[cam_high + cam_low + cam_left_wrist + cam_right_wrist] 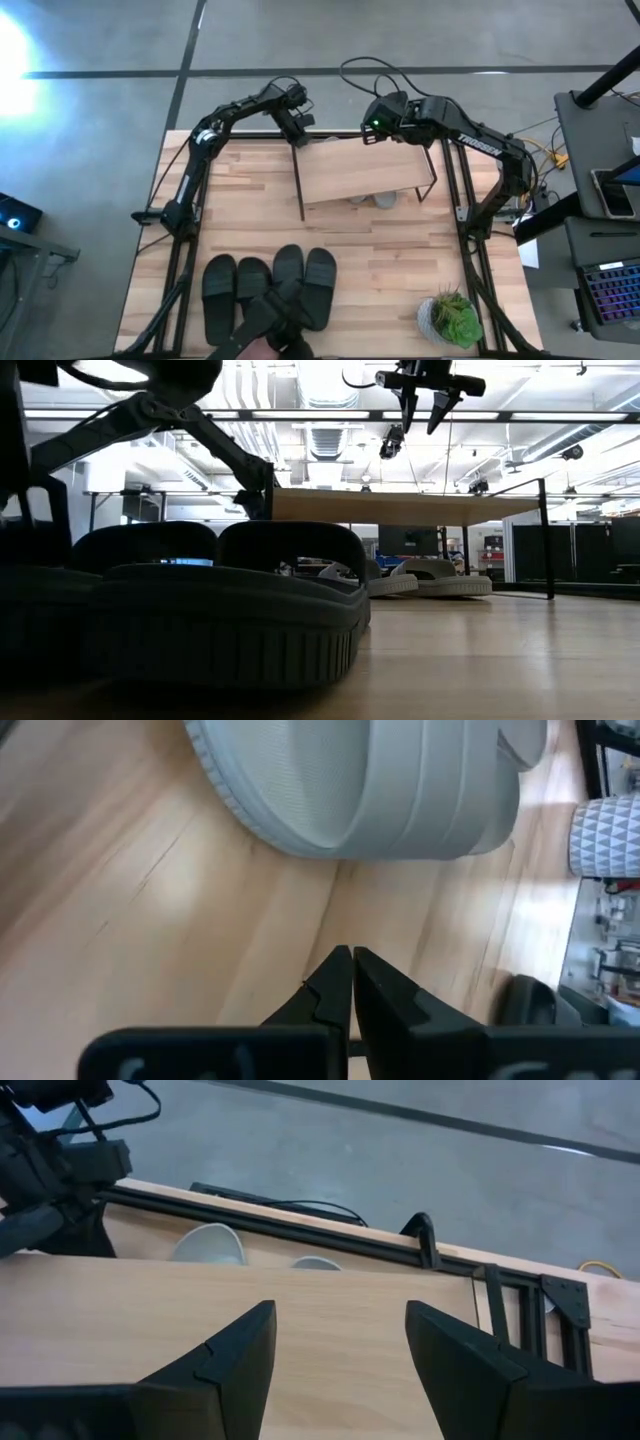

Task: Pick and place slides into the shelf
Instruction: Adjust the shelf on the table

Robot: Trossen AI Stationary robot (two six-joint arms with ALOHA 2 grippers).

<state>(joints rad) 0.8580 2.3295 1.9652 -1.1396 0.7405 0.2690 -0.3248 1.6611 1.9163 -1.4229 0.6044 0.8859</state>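
While the left gripper (350,960) is seen with its jaws pressed together beside a light grey slide (380,780) under the shelf (365,172), the right gripper (340,1350) is held above the plank with jaws half open, nothing between them. "TROSSEN" is read on the right arm. Four black slides (268,285) are laid side by side at the wooden table's (400,250) near edge, well apart from the shelf; a potted plant (452,318) is set at the corner.

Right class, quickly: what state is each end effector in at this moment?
Left end effector: closed, holding nothing, low beside the grey slides.
Right end effector: open, empty, above the shelf.
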